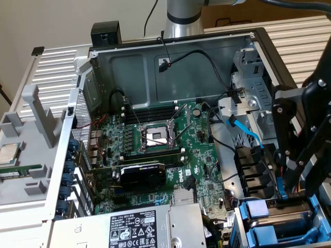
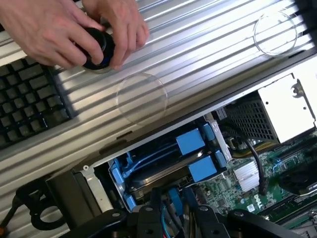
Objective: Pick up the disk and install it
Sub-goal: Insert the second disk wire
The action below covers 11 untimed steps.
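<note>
The disk (image 2: 163, 171) sits in its blue frame inside the drive bay (image 1: 282, 230), at the case (image 1: 170, 57) corner. The gripper (image 1: 305, 155) hangs just above it. I cannot tell how wide the jaws stand. A hand (image 2: 69, 29) grips a black knob (image 2: 96, 49) on the ribbed surface (image 2: 198, 54).

The computer case (image 1: 155, 67) is dull grey sheet metal, matt inside. Within it, the motherboard (image 1: 196, 155) shows glossy green. Inside the case's drive bay, the disk (image 2: 163, 171) has a bright blue plastic frame with a smooth sheen. The ribbed table (image 2: 198, 54) looks like brushed silver metal. The gripper (image 1: 302, 155) is matt black.
</note>
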Motion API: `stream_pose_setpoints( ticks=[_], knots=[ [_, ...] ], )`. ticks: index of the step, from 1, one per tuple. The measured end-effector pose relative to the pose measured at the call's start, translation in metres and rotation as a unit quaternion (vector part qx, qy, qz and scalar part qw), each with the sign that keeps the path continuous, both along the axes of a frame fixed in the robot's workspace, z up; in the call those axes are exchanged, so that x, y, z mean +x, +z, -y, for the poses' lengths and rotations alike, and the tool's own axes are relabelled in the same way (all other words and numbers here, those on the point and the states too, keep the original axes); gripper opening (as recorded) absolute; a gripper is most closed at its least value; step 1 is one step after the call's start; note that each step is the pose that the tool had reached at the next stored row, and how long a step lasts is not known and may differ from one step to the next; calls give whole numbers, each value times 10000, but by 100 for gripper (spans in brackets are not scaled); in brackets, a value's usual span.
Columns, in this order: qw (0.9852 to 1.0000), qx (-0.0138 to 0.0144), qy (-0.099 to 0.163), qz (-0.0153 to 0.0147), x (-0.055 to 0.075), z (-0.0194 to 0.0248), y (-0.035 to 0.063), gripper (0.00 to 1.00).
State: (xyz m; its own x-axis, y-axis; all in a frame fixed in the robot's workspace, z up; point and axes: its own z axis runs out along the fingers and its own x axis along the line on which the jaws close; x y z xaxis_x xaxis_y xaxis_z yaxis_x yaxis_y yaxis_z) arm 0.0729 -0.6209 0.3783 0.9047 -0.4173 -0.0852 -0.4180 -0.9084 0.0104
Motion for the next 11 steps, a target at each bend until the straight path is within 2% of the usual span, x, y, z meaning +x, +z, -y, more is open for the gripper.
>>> stream_pose_setpoints(
  ticks=[6,11],
  knots=[
    [9993,43,360,60,4,-1,1,31],
    [9973,77,720,97,4,0,0,31]
  ],
)
